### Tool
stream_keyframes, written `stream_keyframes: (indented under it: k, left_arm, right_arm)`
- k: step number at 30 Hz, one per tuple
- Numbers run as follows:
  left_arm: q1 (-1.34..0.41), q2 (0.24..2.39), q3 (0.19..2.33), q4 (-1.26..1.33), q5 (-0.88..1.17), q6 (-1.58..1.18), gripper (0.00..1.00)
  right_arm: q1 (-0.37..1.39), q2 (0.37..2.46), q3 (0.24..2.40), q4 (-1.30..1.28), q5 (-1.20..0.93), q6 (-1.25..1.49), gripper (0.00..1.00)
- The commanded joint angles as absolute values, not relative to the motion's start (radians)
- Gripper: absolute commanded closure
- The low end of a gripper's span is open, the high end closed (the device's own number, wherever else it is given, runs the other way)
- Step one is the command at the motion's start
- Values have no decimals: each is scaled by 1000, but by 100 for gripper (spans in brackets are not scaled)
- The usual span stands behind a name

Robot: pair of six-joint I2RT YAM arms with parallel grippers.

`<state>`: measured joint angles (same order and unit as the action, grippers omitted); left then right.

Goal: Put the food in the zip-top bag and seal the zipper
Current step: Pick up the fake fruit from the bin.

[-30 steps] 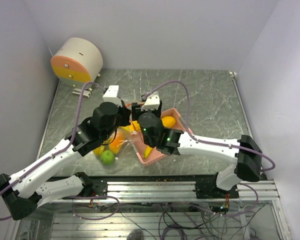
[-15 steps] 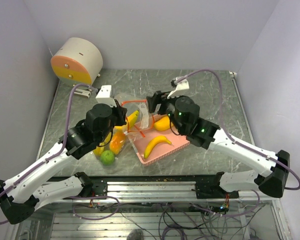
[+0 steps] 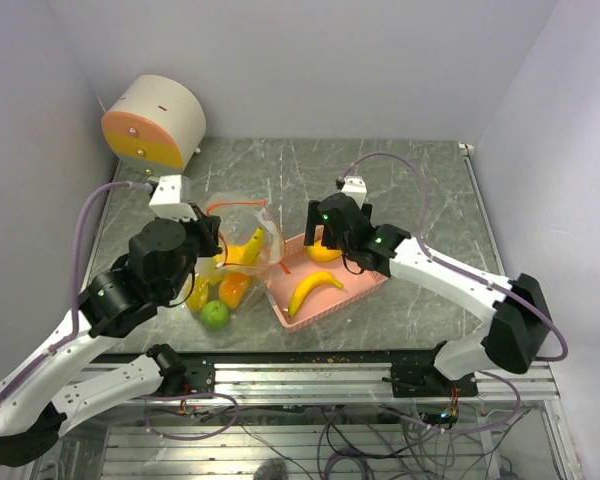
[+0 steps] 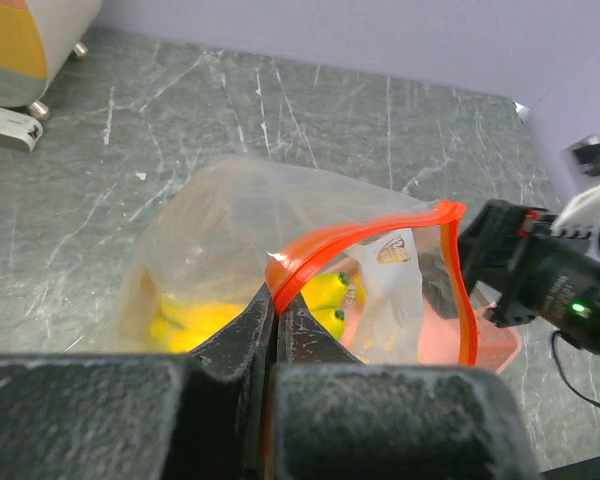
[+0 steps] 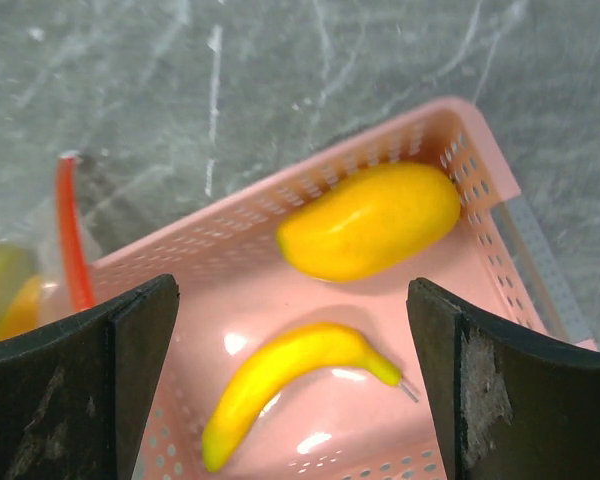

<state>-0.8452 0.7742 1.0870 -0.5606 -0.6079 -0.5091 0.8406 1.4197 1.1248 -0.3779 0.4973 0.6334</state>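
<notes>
The left tool [image 4: 275,318] pinches the zipper [image 4: 365,232], holding up the zip-top bag [image 4: 210,230] at 9 o'clock from the pink basket [image 5: 220,225]; I think the released right tool [image 5: 295,320] must next grab the mango piece [image 5: 370,220] or banana [image 5: 280,370] inside.

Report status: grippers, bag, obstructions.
Left gripper shut on the zipper, bag mouth open. Right gripper open above the pink basket; mango piece and banana inside it. No obstruction seen.
</notes>
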Motion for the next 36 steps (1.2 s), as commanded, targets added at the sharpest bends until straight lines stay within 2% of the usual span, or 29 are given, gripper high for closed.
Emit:
stream_keyframes:
  k: [1,14,22,29,36]
  left_arm:
    - [-841,718,1078,-598,-644,-503,93]
    - [-841,712,1028,-574,-597,-494,93]
    - [-841,709,1020,-584,-612,-479,93]
    - [-840,695,1006,-593,-624,-482,93]
    - [-840,698,993,-592,-625,-487,93]
  right_arm:
    - [804,1492,1145,-485,467,817,2]
    - [740,1648,1126,-396,476,1068,3]
    - [731,1809,1216,-459,477,1112,5]
    - [722,1849,1164,-424,509,1119,7]
    - [717,1885,1148,-404,602,1061,19]
